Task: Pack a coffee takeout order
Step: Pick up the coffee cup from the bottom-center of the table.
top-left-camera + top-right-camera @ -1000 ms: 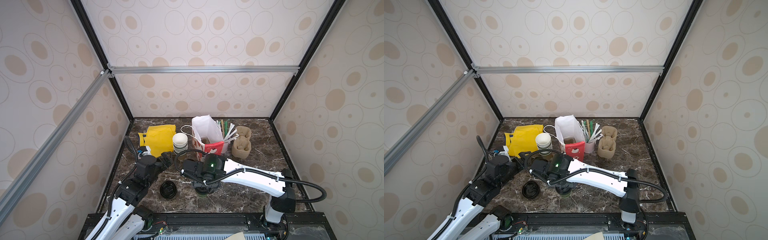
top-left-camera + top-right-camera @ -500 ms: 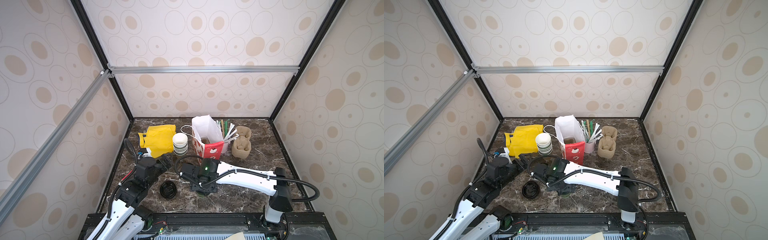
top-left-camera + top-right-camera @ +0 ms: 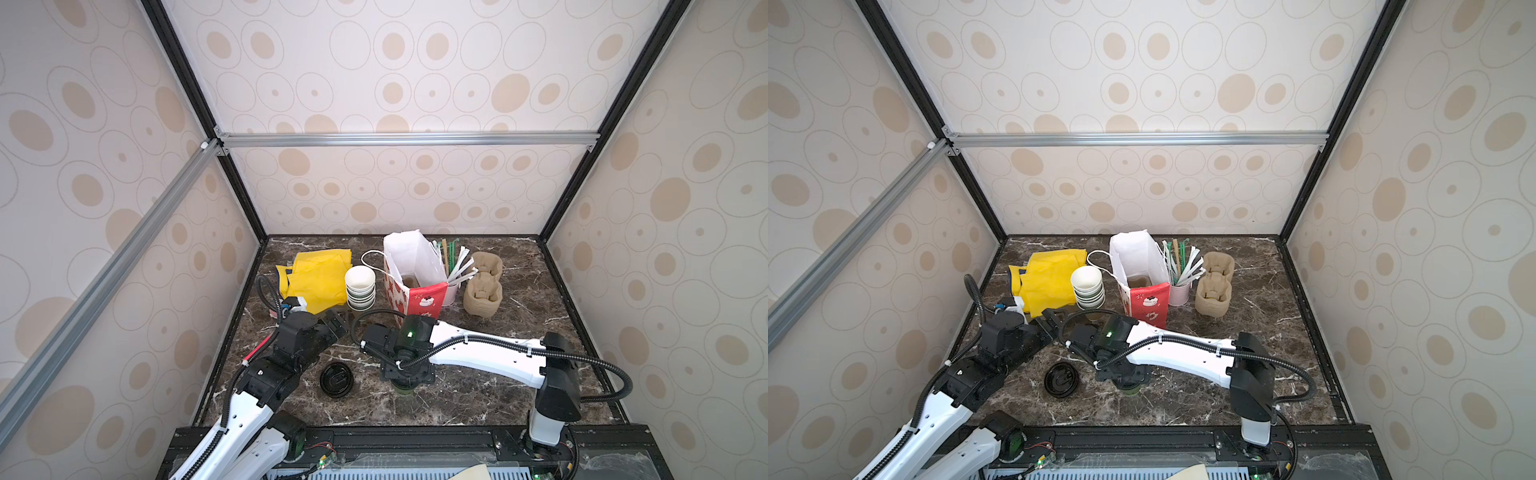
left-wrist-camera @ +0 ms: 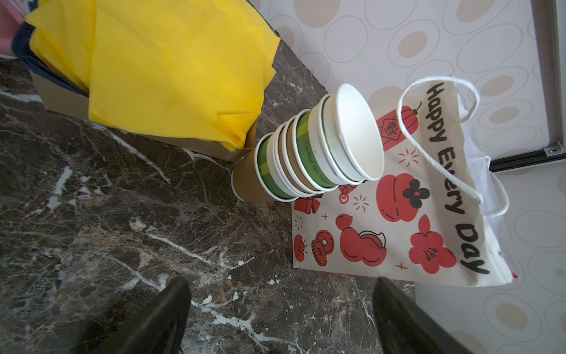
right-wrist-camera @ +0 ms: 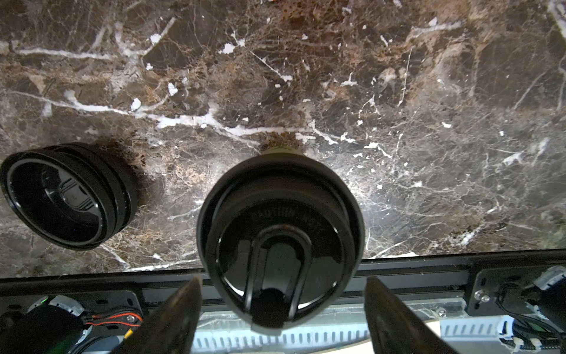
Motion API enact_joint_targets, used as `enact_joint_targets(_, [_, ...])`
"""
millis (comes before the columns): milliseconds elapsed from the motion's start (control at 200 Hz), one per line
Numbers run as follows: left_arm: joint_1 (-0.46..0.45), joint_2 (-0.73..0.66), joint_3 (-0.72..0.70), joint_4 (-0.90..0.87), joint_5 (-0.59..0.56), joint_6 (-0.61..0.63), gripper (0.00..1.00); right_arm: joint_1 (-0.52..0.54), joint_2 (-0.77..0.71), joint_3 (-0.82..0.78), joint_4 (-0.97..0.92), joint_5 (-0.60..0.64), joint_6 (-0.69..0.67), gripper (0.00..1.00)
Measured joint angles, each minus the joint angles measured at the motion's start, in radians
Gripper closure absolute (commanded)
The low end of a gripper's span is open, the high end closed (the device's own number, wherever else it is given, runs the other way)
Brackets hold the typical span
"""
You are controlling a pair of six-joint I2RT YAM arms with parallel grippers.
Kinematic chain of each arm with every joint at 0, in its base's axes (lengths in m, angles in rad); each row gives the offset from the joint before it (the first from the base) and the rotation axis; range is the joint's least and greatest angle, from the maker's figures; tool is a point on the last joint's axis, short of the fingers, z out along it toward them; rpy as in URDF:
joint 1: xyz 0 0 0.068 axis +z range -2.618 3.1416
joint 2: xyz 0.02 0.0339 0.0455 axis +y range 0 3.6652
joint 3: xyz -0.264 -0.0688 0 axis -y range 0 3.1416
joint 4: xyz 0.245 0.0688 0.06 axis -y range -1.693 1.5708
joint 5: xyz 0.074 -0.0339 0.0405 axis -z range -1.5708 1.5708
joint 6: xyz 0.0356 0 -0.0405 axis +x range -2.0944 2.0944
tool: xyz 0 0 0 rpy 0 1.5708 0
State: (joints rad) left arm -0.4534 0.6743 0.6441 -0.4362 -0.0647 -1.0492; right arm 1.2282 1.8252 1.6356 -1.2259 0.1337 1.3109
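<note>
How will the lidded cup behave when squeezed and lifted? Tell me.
Probably light: the cup looks like thin paper, so a hard squeeze may dent its wall. Its glossy black lid seems slippery, so gripping there could slide. It stands upright on a smaller base and might tip if pushed high.

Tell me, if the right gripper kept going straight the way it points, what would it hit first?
Probably the black lid of the green-sided cup: the right gripper points down at it, with its open fingers either side. How much gap remains is unclear.
</note>
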Motion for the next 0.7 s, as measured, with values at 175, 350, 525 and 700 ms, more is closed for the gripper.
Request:
enact_joint_targets(175, [0.0, 0.025, 0.019, -0.013, 0.0, 0.003, 0.08, -0.013, 0.005, 0.0, 0.006, 0.001, -0.01, 0.17])
enact_joint_targets(350, [0.0, 0.034, 0.034, -0.017, -0.001, 0.006, 0.08, -0.017, 0.011, 0.0, 0.016, -0.001, -0.015, 0.21])
enact_joint_targets(525, [0.0, 0.041, 0.034, -0.023, -0.001, 0.006, 0.08, -0.018, 0.026, 0.0, 0.02, -0.003, -0.015, 0.21])
enact_joint_targets(700, [0.002, 0.043, 0.034, -0.023, -0.002, 0.006, 0.09, -0.018, 0.026, 0.0, 0.023, -0.003, -0.015, 0.23])
